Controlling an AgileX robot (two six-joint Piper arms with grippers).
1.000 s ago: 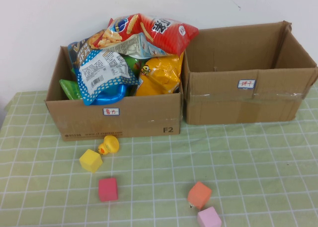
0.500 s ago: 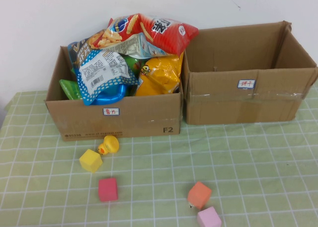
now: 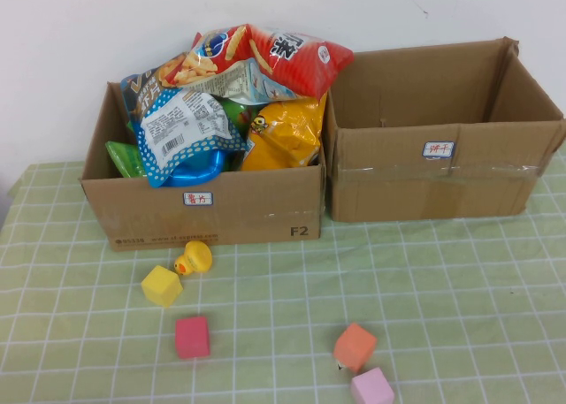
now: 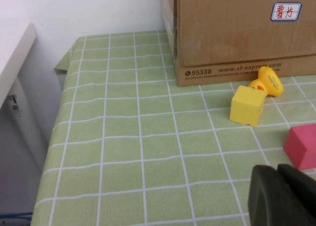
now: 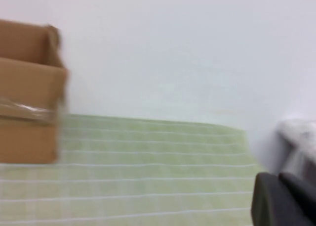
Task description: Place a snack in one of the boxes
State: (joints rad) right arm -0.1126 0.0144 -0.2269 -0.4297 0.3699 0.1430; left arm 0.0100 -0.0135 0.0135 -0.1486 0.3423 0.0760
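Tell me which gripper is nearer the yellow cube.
Left. The left gripper sits low over the table just short of the yellow cube; the right gripper is off past the empty box, with no cube in its view.

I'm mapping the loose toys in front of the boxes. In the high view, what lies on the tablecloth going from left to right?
Yellow cube → rubber duck → pink-red cube → orange cube → lilac cube. Duck and pink-red cube nearly share a column. Neither claw appears in the high view.

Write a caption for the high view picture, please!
Snack bags fill the left box; right box looks empty; both grippers are out of view.
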